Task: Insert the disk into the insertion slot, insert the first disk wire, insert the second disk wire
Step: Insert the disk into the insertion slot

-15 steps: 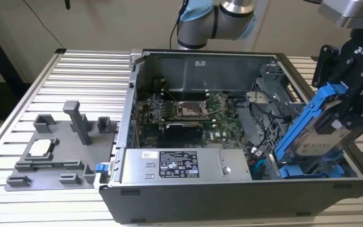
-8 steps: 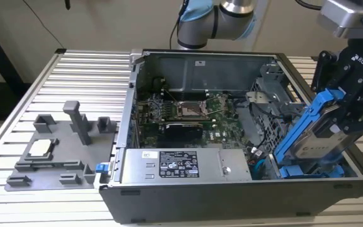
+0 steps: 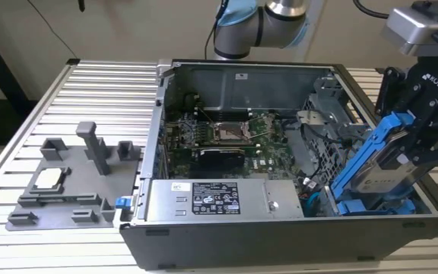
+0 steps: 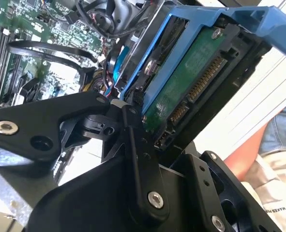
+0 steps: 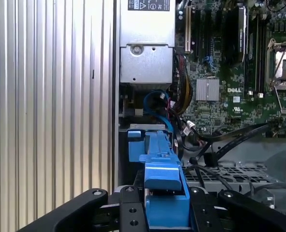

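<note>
Where the black pincer (image 3: pixel 406 153) hangs at the exterior view's right, we find it clenched on the disk (image 3: pixel 375 180), gripping its blue frame from both sides. In the first wrist view its fingers (image 5: pixel 131 212) stand on either side of the frame's narrow blue edge. In the second wrist view one finger (image 4: pixel 133 130) presses against the disk's side, next to the green circuit board on its underside.

We see the disk tilted steeply. Its upper end rises above the rim of the open computer case (image 3: pixel 280 240), while its lower end reaches down inside, just above a second blue-framed drive (image 3: pixel 376 206) lying low in the case. The slot (image 3: pixel 319 141), a bay in the case's near corner, is just beneath the tilted disk, at the exterior view's right. We cannot tell whether the disk's lower end has entered it.

Further out in the case sit a grey power box (image 3: pixel 219 200) with a black-and-white sticker and the green main board (image 3: pixel 227 134), with a bundle of coloured cables (image 5: pixel 181 92) between them. The case stands on a ribbed metal counter (image 3: pixel 89 85). Well apart from it, at the exterior view's left, rests a grey plastic holder (image 3: pixel 67 182) with upright pegs. The arm (image 3: pixel 261 23) rises behind the case.
</note>
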You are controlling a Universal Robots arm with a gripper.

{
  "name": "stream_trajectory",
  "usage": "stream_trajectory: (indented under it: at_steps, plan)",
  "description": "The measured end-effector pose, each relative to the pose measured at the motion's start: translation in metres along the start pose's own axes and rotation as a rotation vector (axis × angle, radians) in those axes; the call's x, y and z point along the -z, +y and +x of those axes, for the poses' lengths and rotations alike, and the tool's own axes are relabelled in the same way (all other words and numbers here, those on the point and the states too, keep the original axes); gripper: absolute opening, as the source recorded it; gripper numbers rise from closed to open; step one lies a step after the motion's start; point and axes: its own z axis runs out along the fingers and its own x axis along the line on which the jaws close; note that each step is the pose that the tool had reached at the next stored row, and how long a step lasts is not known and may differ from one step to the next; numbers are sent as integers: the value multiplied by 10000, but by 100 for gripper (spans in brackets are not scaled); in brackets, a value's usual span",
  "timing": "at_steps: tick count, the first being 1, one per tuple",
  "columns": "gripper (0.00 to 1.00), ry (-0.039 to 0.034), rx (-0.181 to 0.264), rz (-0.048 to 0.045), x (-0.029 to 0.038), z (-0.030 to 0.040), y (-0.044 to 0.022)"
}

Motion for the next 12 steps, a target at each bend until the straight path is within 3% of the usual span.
stream_trajectory:
  at_steps: [12]
  plan:
    - [33,-10,-4,0,-192,-26,-11]
